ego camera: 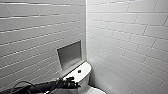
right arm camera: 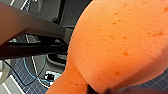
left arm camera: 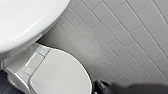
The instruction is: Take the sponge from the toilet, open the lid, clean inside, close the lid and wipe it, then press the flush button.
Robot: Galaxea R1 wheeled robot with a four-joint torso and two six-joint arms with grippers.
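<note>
White-tiled walls [ego camera: 125, 37] meet in a corner. A grey niche [ego camera: 69, 54] is set in the left wall. Below it stands the toilet [ego camera: 85, 76], with the dark flush button [ego camera: 79, 71] on its tank top. The left tool [ego camera: 72, 84] shows at the tank's near edge, apart from the button.

Toilet [ego camera: 85, 82] standing in wall corner [ego camera: 86, 37]; flush button [ego camera: 79, 71] sitting at tank [ego camera: 85, 67] top middle; lid [left arm camera: 60, 75] lying before tank; sponge [right arm camera: 117, 42] sitting in right gripper [right arm camera: 100, 90].

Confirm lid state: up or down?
Down. The lid lies flat, white outer face up, hinged end by the tank.
</note>
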